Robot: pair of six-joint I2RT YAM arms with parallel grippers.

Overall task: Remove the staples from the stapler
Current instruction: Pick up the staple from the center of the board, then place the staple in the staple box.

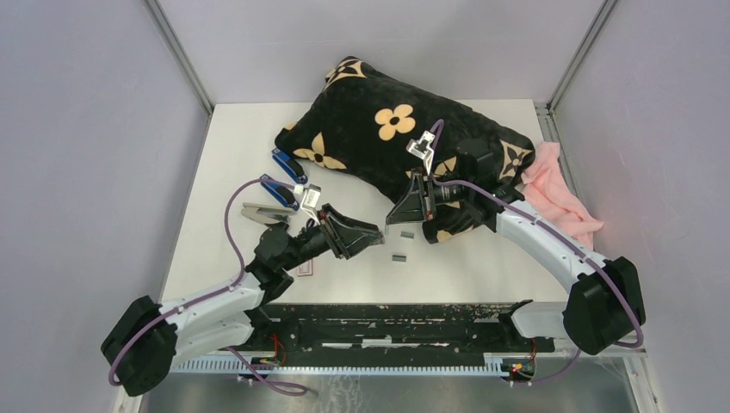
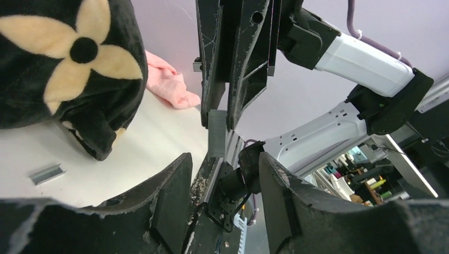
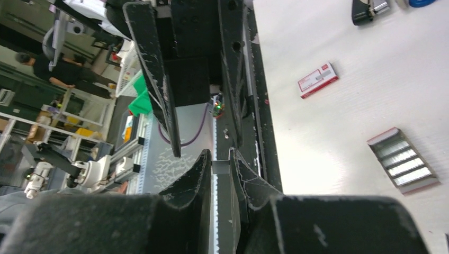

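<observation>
Staples, a short shiny grey metal block, sat pinched between the right gripper's black fingertips; just opposite, the left gripper gaped wide.

I can read nothing: the small red-and-white box by the surface's near edge bears print too small.
</observation>
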